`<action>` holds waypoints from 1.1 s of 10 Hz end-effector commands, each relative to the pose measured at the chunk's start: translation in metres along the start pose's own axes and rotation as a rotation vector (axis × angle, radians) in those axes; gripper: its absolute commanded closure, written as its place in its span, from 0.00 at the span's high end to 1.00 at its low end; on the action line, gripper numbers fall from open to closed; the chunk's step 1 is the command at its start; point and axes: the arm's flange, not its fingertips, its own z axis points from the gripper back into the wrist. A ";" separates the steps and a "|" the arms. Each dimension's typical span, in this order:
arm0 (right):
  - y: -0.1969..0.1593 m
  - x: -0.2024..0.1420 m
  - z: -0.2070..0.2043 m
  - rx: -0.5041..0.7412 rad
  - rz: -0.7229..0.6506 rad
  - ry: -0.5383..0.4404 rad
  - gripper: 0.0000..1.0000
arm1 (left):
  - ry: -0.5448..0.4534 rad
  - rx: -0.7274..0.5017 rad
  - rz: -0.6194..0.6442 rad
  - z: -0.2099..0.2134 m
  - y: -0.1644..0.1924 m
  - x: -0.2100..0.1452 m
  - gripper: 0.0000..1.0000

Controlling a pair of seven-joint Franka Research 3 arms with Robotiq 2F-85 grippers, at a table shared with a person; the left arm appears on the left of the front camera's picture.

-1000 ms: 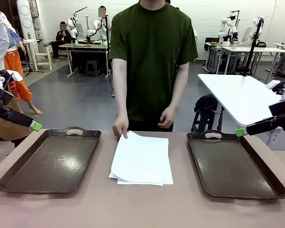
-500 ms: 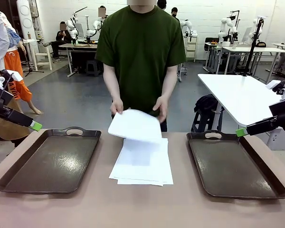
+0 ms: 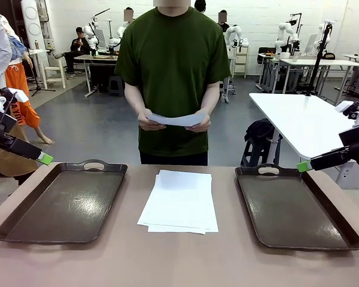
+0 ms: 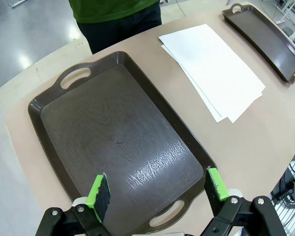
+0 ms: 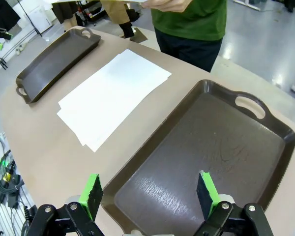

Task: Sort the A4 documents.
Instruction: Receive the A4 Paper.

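A small stack of white A4 documents (image 3: 179, 201) lies on the tabletop between two dark brown trays; it also shows as A4 documents (image 4: 214, 69) and A4 documents (image 5: 113, 96). The person in a green shirt holds one sheet (image 3: 175, 120) level in both hands at waist height, behind the table. My left gripper (image 4: 157, 189) is open above the near end of the left tray (image 3: 24, 230). Over the near end of the right tray (image 3: 353, 239), my right gripper (image 5: 150, 191) is open too. Both grippers hold nothing.
The left tray (image 4: 54, 162) and right tray (image 5: 280, 152) have nothing in them. A white side table (image 3: 299, 119) stands behind the right tray. Bare tabletop (image 3: 179, 263) runs along the front edge.
The person picked the top sheet off the stack and raised it to waist height in both hands. Neither arm has moved.
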 end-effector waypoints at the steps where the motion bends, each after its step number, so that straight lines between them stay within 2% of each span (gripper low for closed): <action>1: -0.004 0.000 -0.004 0.014 0.008 -0.011 1.00 | -0.010 -0.010 -0.005 0.001 0.002 -0.001 1.00; 11: -0.004 0.000 -0.004 0.014 0.008 -0.011 1.00 | -0.010 -0.010 -0.005 0.001 0.002 -0.001 1.00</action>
